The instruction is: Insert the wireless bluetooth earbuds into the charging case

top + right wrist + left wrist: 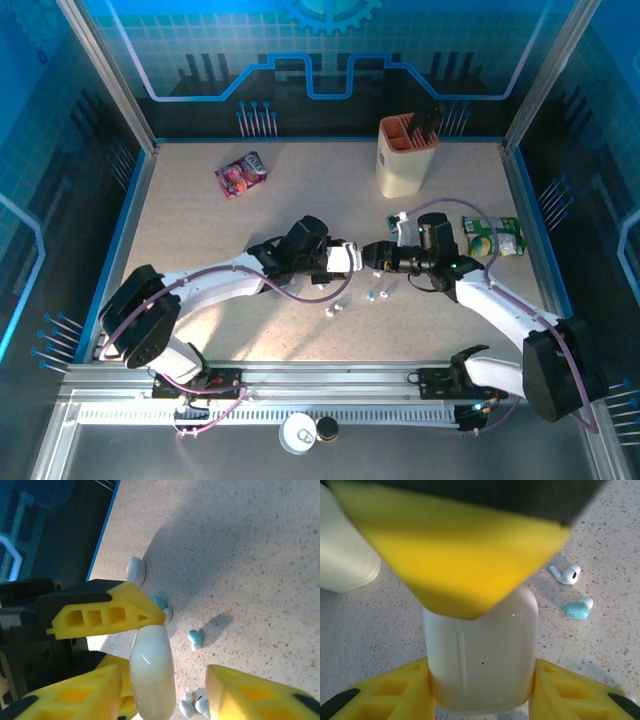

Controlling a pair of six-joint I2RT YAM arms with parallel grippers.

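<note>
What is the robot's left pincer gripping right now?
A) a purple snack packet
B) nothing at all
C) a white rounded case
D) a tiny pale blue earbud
C: in the left wrist view, the white rounded case sits clamped in the left pincer, with a yellow jaw pressed against each of its sides.

Overhead view; wrist cameras close on case (480, 655)
</note>
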